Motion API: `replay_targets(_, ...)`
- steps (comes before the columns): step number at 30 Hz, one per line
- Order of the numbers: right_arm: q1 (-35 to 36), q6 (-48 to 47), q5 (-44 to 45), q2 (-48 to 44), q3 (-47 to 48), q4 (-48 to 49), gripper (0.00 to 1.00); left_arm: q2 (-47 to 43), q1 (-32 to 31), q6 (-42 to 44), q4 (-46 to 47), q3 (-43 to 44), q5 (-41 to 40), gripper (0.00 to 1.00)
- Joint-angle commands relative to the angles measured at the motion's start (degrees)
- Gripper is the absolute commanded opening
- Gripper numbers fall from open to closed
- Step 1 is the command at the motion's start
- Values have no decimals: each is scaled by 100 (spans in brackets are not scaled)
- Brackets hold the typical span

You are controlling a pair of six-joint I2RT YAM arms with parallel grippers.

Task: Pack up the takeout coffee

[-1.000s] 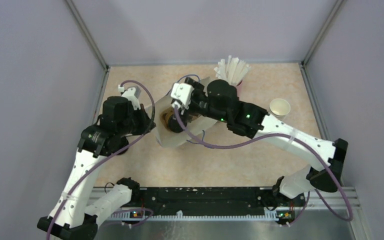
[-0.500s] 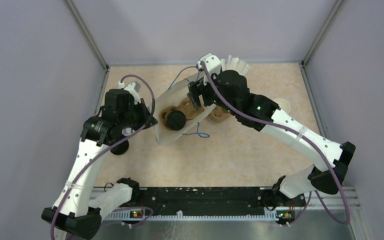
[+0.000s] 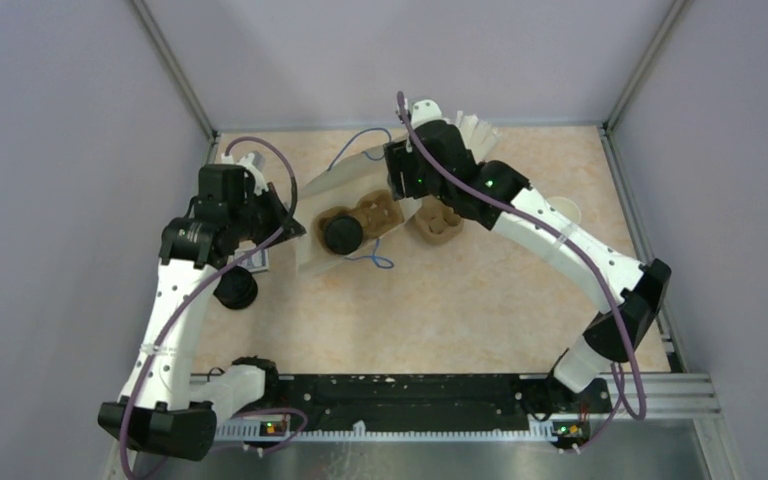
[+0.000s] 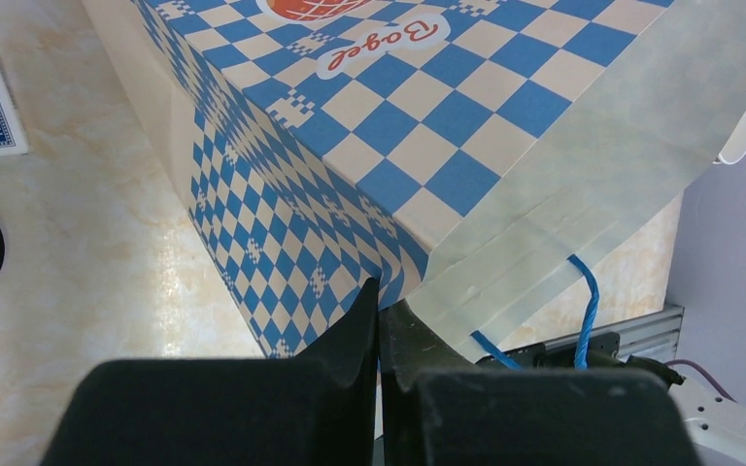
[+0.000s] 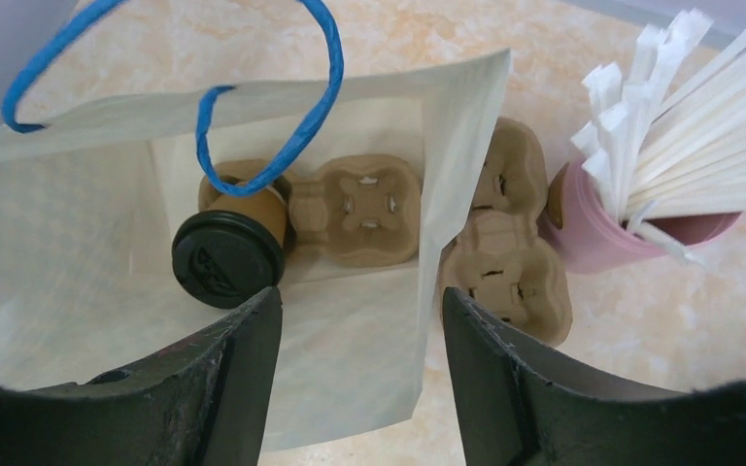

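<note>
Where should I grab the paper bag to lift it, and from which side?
I'd grip the blue rope handle at the top of its loop, coming from the open-mouth side of the bag. The loop arches clear of the paper, so jaws can close across the rope without crushing the bag or touching the coffee cup inside.

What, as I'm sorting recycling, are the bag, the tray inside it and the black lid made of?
Bag: likely paper, matte, creased, check-printed outside.
Tray: seemingly moulded pulp, tan, rough and fibrous.
Lid: probably plastic, black, smooth, with embossed marks.
</note>
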Motion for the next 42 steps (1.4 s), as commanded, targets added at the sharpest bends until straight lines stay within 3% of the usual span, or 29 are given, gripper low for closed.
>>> replay_targets(1, -1, 302, -120, 217, 274, -383, 59, 90, 90, 30, 98, 177, 49, 0)
replay_targets(7, -35, 276, 58, 209, 144, -434, 44, 156, 118, 69, 90, 187, 21, 0)
replay_targets(15, -60, 272, 77, 298, 163, -720, 40, 263, 129, 219, 88, 319, -111, 0)
replay_targets(19, -114, 275, -24, 371, 273, -839, 17, 314, 137, 278, 40, 429, -270, 0)
replay_targets(27, -115, 454, -434, 359, 615, -1094, 1, 615, 137, 347, -553, 1060, -680, 0)
replay_targets(35, -114, 737, -1004, 618, 1481, -2069, 0, 1114, 133, 473, -1158, 1693, -676, 0)
replay_targets(42, -114, 840, -1176, 607, 1370, -2303, 0, 1308, 135, 487, -1216, 1666, -689, 0)
